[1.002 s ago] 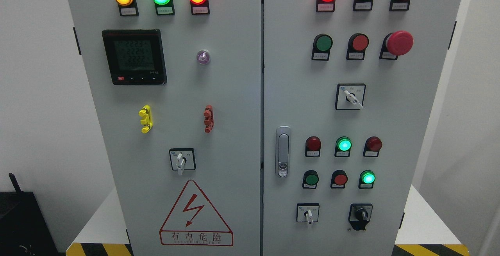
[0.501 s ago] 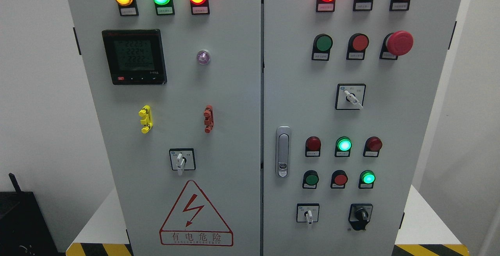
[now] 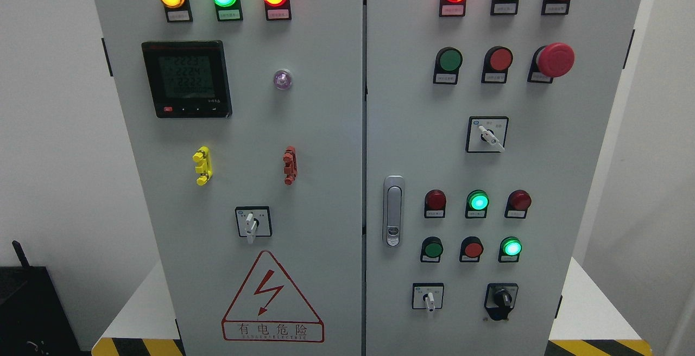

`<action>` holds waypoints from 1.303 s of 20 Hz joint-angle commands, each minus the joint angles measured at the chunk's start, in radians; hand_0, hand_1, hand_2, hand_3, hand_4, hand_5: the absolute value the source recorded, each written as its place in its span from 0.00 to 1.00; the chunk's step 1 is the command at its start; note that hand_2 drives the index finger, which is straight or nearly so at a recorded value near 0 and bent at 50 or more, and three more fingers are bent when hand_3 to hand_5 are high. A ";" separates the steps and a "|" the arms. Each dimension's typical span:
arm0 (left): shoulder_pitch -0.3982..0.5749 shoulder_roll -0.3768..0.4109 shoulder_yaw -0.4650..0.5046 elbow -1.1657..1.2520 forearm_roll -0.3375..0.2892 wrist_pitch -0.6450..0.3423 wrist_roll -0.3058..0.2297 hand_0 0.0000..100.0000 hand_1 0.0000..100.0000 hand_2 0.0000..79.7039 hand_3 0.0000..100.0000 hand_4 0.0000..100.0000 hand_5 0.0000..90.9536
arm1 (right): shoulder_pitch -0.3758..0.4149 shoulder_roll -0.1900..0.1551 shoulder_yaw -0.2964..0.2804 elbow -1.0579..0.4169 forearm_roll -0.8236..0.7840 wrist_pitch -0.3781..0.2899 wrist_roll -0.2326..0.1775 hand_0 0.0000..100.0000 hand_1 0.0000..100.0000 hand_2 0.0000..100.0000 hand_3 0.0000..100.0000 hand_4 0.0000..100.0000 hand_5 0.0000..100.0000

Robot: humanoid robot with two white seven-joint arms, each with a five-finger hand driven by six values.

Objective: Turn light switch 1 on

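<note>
A grey electrical cabinet [image 3: 326, 128] with two doors fills the head view. Low on the right door a row of three lamps shows a dark red one [image 3: 435, 199], a lit green one [image 3: 478, 201] and another dark red one [image 3: 519, 200]. Under them sit an unlit green button [image 3: 433, 248], a red button [image 3: 473, 249] and a lit green button [image 3: 511, 247]. Below are a white-handled selector switch [image 3: 428, 297] and a black rotary knob [image 3: 501, 298]. The labels are too small to read, so I cannot tell which control is light switch 1. Neither hand shows.
The right door also carries a red emergency stop [image 3: 555, 59], a selector switch [image 3: 487, 135] and a metal door handle [image 3: 393, 210]. On the left door are a digital meter [image 3: 187, 79], lit lamps, a selector [image 3: 252, 222] and a hazard triangle [image 3: 271, 297]. A black box [image 3: 27, 312] stands at lower left.
</note>
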 commanded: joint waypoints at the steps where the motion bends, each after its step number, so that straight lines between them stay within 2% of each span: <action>1: 0.091 -0.021 -0.030 -0.216 -0.002 0.053 0.001 0.32 0.00 0.00 0.00 0.00 0.00 | 0.000 0.000 0.000 0.000 -0.025 0.001 -0.001 0.00 0.00 0.00 0.00 0.00 0.00; 3: 0.165 -0.017 -0.024 -0.420 -0.002 0.144 0.001 0.31 0.00 0.00 0.00 0.00 0.00 | 0.000 0.000 0.000 0.000 -0.025 0.001 -0.001 0.00 0.00 0.00 0.00 0.00 0.00; 4: 0.200 -0.014 -0.023 -0.504 -0.003 0.159 0.001 0.31 0.00 0.00 0.00 0.00 0.00 | 0.000 0.000 0.000 0.000 -0.025 0.001 -0.001 0.00 0.00 0.00 0.00 0.00 0.00; 6: 0.273 -0.006 -0.014 -0.665 -0.025 0.156 -0.001 0.31 0.00 0.00 0.00 0.00 0.00 | 0.000 0.000 0.000 0.000 -0.025 0.001 -0.001 0.00 0.00 0.00 0.00 0.00 0.00; 8: 0.298 0.011 0.067 -0.788 -0.078 0.132 -0.002 0.31 0.00 0.00 0.00 0.00 0.00 | 0.000 0.000 0.000 0.000 -0.025 0.001 -0.001 0.00 0.00 0.00 0.00 0.00 0.00; 11: 0.306 0.014 0.190 -0.832 -0.178 -0.023 -0.004 0.32 0.00 0.00 0.00 0.00 0.00 | 0.000 0.000 0.000 0.000 -0.025 0.001 -0.001 0.00 0.00 0.00 0.00 0.00 0.00; 14: 0.308 0.015 0.313 -0.873 -0.207 -0.193 -0.025 0.33 0.00 0.00 0.00 0.00 0.00 | 0.000 0.000 0.000 0.000 -0.025 0.001 -0.001 0.00 0.00 0.00 0.00 0.00 0.00; 16: 0.314 0.020 0.342 -0.957 -0.207 -0.238 -0.073 0.34 0.00 0.00 0.00 0.00 0.00 | 0.000 0.000 0.000 0.000 -0.025 0.001 -0.001 0.00 0.00 0.00 0.00 0.00 0.00; 18: 0.344 0.038 0.349 -1.083 -0.206 -0.241 -0.082 0.34 0.00 0.00 0.00 0.06 0.00 | 0.000 0.000 0.000 0.000 -0.025 0.001 -0.001 0.00 0.00 0.00 0.00 0.00 0.00; 22: 0.390 0.066 0.342 -1.353 -0.190 -0.247 -0.085 0.36 0.00 0.00 0.14 0.20 0.00 | 0.000 0.000 0.000 0.000 -0.025 0.001 -0.001 0.00 0.00 0.00 0.00 0.00 0.00; 23: 0.395 0.071 0.344 -1.406 -0.166 -0.256 -0.087 0.37 0.03 0.00 0.15 0.22 0.00 | 0.000 0.000 0.000 0.000 -0.025 0.001 -0.001 0.00 0.00 0.00 0.00 0.00 0.00; 24: 0.413 0.081 0.342 -1.453 -0.120 -0.261 -0.096 0.39 0.11 0.00 0.18 0.25 0.00 | 0.000 0.000 0.000 0.000 -0.025 0.001 -0.001 0.00 0.00 0.00 0.00 0.00 0.00; 26: 0.456 0.101 0.338 -1.540 -0.033 -0.263 -0.142 0.43 0.17 0.00 0.18 0.26 0.00 | 0.000 0.000 0.000 0.000 -0.025 0.001 -0.001 0.00 0.00 0.00 0.00 0.00 0.00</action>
